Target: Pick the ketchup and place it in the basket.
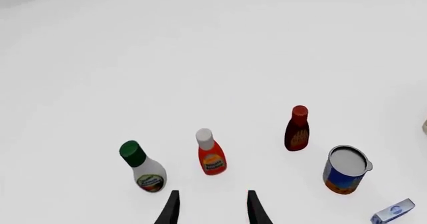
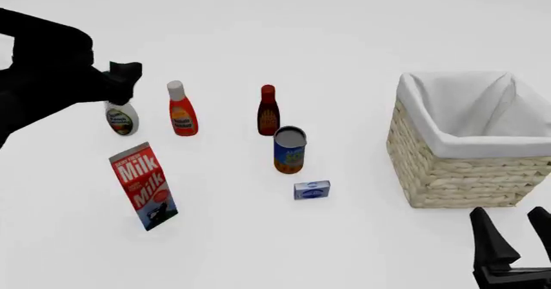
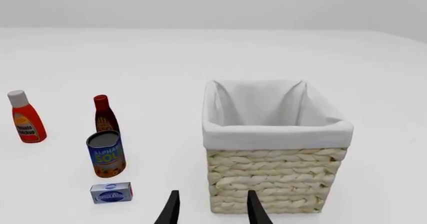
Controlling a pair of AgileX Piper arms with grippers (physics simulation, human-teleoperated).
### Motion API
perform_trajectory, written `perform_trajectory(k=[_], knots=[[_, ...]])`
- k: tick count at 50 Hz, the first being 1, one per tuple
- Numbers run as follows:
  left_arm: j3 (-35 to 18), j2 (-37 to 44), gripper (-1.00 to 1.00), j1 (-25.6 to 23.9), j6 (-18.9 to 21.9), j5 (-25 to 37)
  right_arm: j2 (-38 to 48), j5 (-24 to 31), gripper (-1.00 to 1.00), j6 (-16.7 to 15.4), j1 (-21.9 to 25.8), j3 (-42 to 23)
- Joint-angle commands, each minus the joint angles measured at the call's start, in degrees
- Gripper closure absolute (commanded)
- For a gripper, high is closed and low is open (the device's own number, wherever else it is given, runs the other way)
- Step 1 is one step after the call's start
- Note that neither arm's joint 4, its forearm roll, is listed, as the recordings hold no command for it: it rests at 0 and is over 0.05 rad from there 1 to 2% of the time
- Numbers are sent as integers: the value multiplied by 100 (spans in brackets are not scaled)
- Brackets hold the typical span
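The ketchup (image 2: 182, 111) is a red squeeze bottle with a white cap, standing upright on the white table at the left. In the left wrist view the ketchup (image 1: 211, 156) stands just beyond my left gripper (image 1: 213, 205), in line with the gap between the open, empty fingers. From the front, my left gripper (image 2: 128, 81) hangs high at the far left, partly covering a white bottle. The wicker basket (image 2: 448, 173) with a white liner stands at the right, with nothing in it. My right gripper (image 2: 515, 234) waits open and empty at the near right, in front of the basket (image 3: 273, 179).
Beside the ketchup stand a white bottle with a green cap (image 2: 121, 120) and a dark brown-red bottle (image 2: 268, 111). A blue can (image 2: 290, 149), a small blue box (image 2: 311, 190) and a tilted milk carton (image 2: 144, 186) sit nearer to me.
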Motion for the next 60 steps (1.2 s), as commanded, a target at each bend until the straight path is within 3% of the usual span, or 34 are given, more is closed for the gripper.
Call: perform_trajectory(k=[1,60], knots=[[-260,692,-100,69,-25,-285,40,-25,-100,27,5,5],[-1363,2868,-100,218,-317,-984,779,-620,-100,31,37,18]])
